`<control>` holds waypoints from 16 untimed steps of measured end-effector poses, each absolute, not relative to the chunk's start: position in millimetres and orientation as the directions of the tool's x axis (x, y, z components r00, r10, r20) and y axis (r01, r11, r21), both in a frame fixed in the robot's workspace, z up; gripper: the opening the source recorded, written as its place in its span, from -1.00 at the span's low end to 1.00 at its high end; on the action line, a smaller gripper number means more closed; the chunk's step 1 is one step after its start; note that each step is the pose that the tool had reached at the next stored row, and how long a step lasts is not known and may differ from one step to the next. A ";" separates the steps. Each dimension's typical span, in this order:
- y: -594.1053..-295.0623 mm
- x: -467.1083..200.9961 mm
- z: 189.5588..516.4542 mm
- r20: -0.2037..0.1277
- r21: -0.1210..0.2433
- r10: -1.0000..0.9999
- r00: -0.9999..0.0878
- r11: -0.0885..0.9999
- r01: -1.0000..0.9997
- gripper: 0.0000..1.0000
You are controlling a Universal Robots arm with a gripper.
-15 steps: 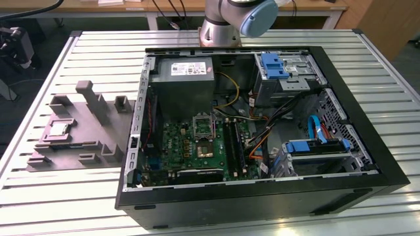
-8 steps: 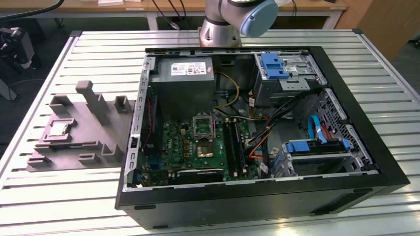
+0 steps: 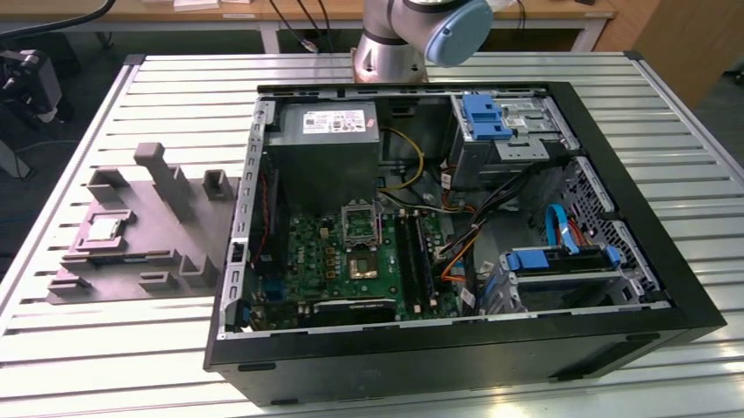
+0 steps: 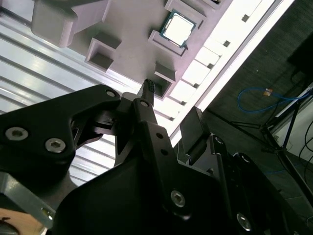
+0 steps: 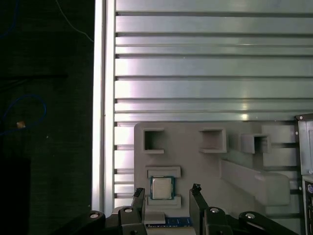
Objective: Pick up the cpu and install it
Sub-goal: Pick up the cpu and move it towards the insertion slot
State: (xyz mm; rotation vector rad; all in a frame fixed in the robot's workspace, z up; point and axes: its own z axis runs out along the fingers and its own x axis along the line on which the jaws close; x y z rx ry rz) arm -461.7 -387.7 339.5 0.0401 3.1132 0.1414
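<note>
At the exterior view's left edge of the slatted aluminium table [image 3: 117,348], a grey moulded plastic tray [image 3: 163,233] holds the small square silver-topped cpu [image 3: 104,229] flat in a recess. Black two-finger gripper [image 5: 167,191] above the tray, fingers spread, tips flanking the cpu. Rightward: open black computer case [image 3: 465,357].

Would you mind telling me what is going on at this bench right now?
A robot arm's gripper hangs over the grey moulded tray, which lies on the table beside an open computer case. Its fingers are open. The cpu lies flat in its recess in the tray, not yet gripped. In the first wrist view it lines up between the two fingers.
</note>
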 end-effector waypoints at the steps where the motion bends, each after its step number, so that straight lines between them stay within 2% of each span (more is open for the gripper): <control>1: -387.7 -461.8 339.3 -0.024 0.091 0.027 -0.999 0.996 0.025 -0.02; 16: -387.7 -461.7 335.1 -0.024 0.094 0.027 -0.999 0.995 0.025 -0.02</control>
